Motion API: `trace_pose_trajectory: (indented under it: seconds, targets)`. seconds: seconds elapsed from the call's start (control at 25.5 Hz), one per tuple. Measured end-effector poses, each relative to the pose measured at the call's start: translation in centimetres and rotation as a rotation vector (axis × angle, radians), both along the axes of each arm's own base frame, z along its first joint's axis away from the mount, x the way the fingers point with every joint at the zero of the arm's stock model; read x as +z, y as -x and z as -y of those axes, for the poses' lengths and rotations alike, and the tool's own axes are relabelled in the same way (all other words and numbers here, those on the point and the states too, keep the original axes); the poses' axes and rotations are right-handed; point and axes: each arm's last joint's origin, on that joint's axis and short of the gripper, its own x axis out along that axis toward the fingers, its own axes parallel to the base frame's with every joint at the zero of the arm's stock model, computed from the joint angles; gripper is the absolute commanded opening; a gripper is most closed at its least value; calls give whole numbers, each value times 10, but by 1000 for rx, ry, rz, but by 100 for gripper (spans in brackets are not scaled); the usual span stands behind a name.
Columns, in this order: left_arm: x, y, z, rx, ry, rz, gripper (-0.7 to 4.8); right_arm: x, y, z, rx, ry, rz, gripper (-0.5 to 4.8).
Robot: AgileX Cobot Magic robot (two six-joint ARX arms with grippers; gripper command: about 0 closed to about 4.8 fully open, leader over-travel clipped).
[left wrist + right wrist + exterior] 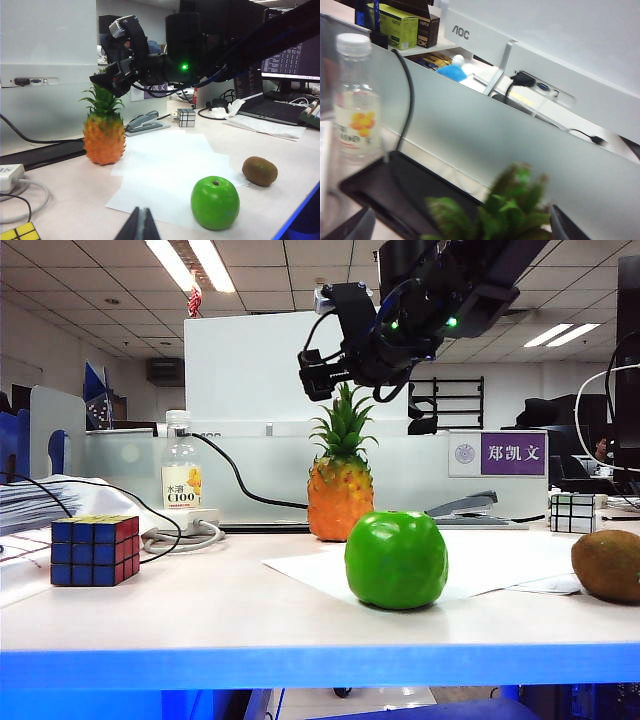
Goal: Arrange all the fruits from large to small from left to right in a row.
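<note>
pineapple [340, 490] behind | apple [396, 559] front | kiwi [608, 565] right of apple

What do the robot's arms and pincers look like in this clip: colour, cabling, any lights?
The right arm is glossy black and blocky, with loose black cables looped around the wrist, small green indicator lights, and a grey camera module on top. Its right pincer is black too. The left pincer shows only as two thin, dark, pointed fingers pressed together.
</note>
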Motion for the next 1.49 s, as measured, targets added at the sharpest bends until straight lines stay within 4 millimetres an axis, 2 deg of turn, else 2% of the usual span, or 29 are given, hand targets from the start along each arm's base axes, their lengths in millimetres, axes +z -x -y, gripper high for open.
trace_pose_trajectory:
  seconds: [0.31, 0.71, 1.1, 1.14, 1.26, 1.29, 1.37, 1.49]
  targets:
    - [0, 0, 0, 18, 3, 1, -6, -3, -12, 19, -75, -18, -10, 479]
    - [0, -1, -1, 46, -6, 13, -6, -24, -19, 19, -78, -63, -75, 479]
    - [0, -1, -1, 48, -7, 15, -6, -28, -22, 19, -82, -92, -88, 476]
    - [0, -1, -1, 53, -7, 15, -6, -28, -22, 19, -82, -91, -89, 363]
    - [0, -1, -1, 55, -6, 15, -6, -29, -22, 19, -85, -92, -91, 79]
    - [0, -1, -1, 56, -6, 14, -6, -30, -23, 19, -84, -91, -94, 41]
    - [0, -1, -1, 56, -6, 15, -6, -32, -23, 19, -66, -91, -102, -3]
    - [0, -1, -1, 59, -5, 15, -6, -32, -22, 16, -39, -93, -103, -6]
